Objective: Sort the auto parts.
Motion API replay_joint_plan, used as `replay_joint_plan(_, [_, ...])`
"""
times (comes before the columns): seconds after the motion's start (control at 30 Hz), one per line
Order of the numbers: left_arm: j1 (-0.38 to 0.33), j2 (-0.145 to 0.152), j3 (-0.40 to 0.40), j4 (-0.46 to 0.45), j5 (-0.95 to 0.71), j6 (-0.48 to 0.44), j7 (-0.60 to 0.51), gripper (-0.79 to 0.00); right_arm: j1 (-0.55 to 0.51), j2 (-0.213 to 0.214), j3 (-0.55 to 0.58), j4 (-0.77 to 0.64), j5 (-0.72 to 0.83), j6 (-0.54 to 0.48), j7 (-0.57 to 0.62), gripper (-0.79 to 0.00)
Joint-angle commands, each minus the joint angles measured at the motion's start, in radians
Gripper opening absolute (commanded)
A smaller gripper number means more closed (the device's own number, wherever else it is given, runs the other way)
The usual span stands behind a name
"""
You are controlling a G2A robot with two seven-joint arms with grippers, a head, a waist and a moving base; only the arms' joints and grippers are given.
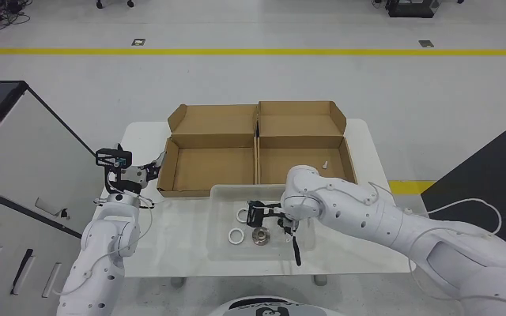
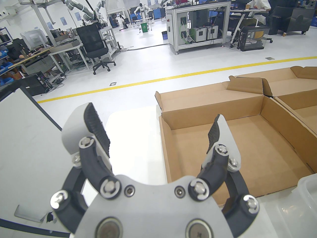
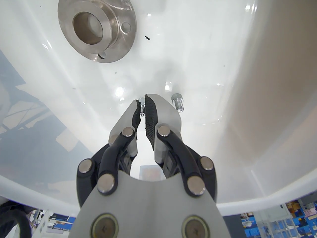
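Right gripper was pinched almost closed around a bolt on the tray floor, at three o'clock from the flange, so a firm, straight lift clear of the neighbouring bolt seemed best.

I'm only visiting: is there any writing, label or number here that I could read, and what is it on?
None can be read.
Cardboard boxes: plain, no print visible.
White tray and metal flange: no markings visible.
Blue signs in the room behind: too small to read.
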Motion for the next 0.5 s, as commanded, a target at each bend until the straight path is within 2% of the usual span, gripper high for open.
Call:
replay_joint_plan(0.0, [0.000, 0.000, 0.000, 0.000, 0.000, 0.000, 0.000, 0.000, 0.003, 0.006, 0.023, -0.019, 0.027, 0.006, 0.006, -0.785])
replay_joint_plan(0.27, [0.000, 0.000, 0.000, 0.000, 0.000, 0.000, 0.000, 0.000, 0.015, 0.060, 0.178, -0.181, 0.163, 0.045, 0.061, -0.785])
replay_joint_plan(0.47, [0.000, 0.000, 0.000, 0.000, 0.000, 0.000, 0.000, 0.000, 0.038, 0.091, 0.216, -0.262, 0.224, 0.066, 0.061, -0.785])
